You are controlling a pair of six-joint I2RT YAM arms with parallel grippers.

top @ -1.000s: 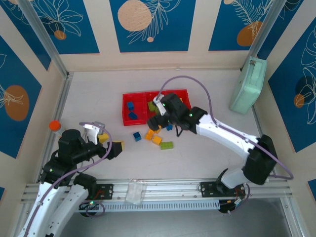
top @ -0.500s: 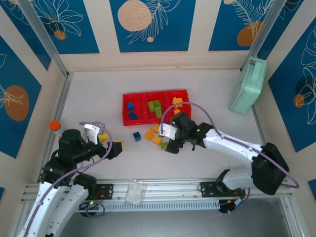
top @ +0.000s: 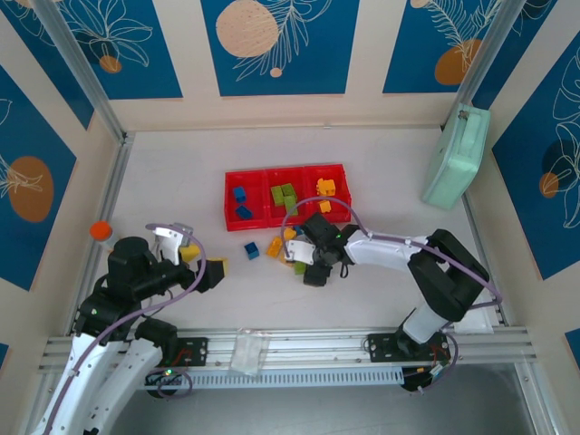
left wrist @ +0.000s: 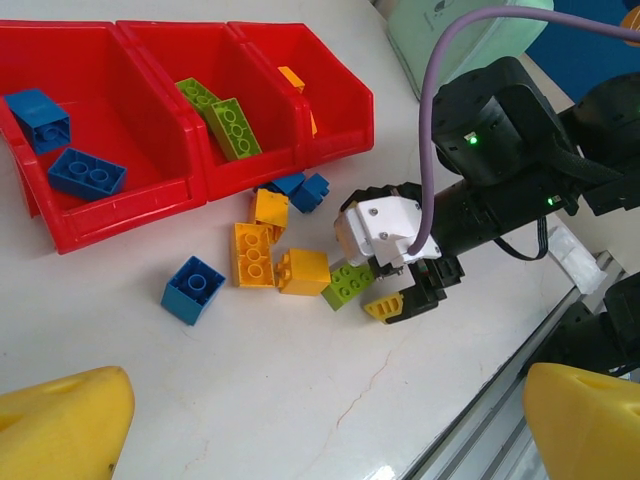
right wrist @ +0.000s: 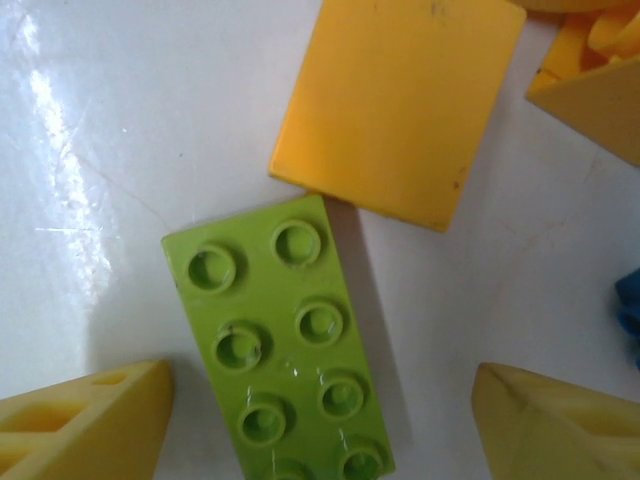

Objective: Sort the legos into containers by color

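— Where do we have the lime green long brick [right wrist: 280,340]?
— Flat on the bench [right wrist: 90,150], studs up, between the two fingertips [right wrist: 85,420] of the right claw [right wrist: 320,425]. We see bare bench on both sides of it, so the claw stands open about the brick and grips nothing.
— And the other loose legos?
— A yellow-orange brick [right wrist: 395,105] sits just past the green one's far end, at or nearly at its corner. Two more yellow-orange bricks [left wrist: 253,253] and a blue square brick [left wrist: 192,290] lie to that claw's left. Small blue pieces [left wrist: 300,190] lie between the claw and the containers [left wrist: 110,215].
— What do we see in the containers?
— They lie beyond the right claw, away from the arm bases. Blue bricks [left wrist: 87,172] are in the left bin, green bricks [left wrist: 225,125] in the middle one and a yellow-orange piece [left wrist: 295,80] in the right one.
— The left claw [left wrist: 322,425]?
— Well to the left of the right one, fingers spread wide, nothing between them.
— Anything else?
— A mint-green case [top: 458,154], far off to the right claw's right.
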